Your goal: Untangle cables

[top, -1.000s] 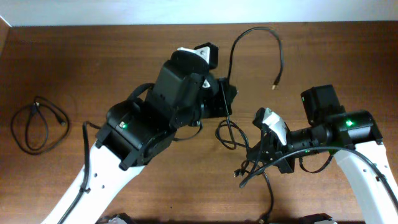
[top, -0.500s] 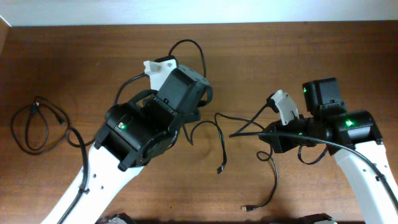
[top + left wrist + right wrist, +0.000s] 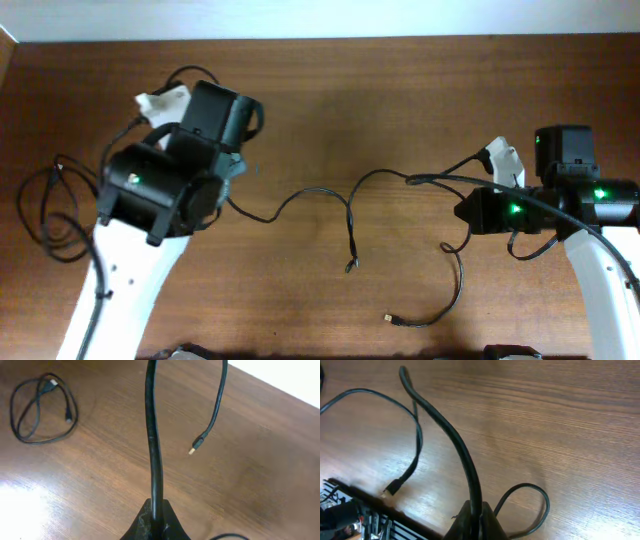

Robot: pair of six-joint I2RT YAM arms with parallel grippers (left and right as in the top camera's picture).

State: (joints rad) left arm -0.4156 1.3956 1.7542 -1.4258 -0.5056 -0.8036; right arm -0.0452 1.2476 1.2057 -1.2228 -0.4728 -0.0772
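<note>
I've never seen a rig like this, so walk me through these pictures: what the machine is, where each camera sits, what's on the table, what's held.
These are two robot arms at a wooden table. The wide picture looks down from above; each close-up comes from a camera on one wrist. The left gripper is shut on a thin black cable, the right gripper on another stretch of cable. Between them loose cable trails across the wood, and a coiled cable lies beside the left arm.
</note>
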